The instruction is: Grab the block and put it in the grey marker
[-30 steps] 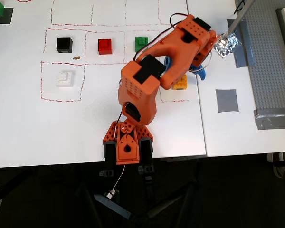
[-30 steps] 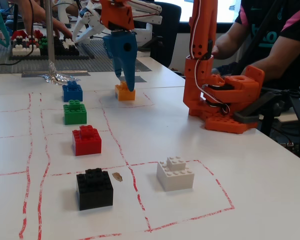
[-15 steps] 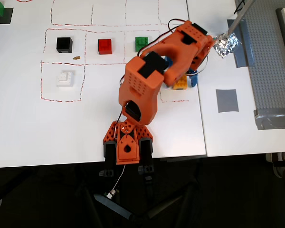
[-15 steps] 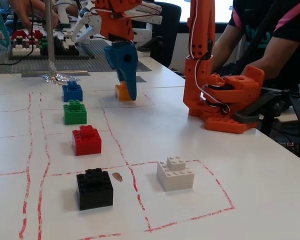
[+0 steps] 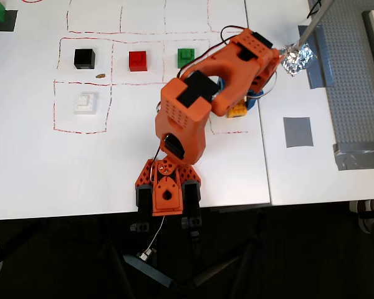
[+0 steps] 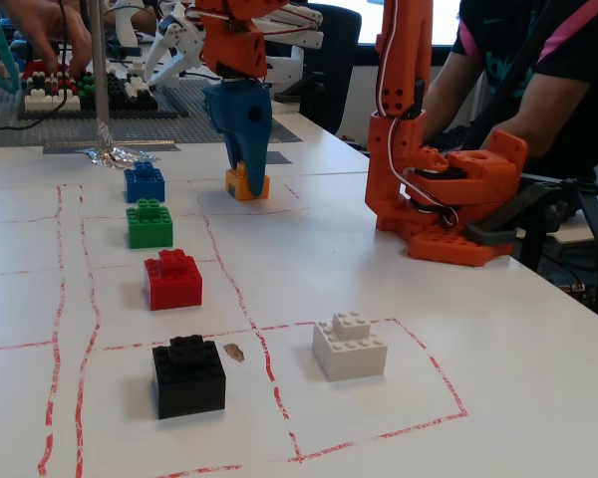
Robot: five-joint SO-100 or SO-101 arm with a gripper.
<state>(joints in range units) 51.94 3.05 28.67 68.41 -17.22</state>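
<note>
White table [image 6: 538,349] holds six blocks, one per colour; blue gripper [image 6: 247,184] clasps the orange block [image 6: 241,185].

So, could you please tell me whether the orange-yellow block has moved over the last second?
Yes, slightly: the block now sits a little left and looks tilted, nearer the blue block, with the gripper down over it.
</note>
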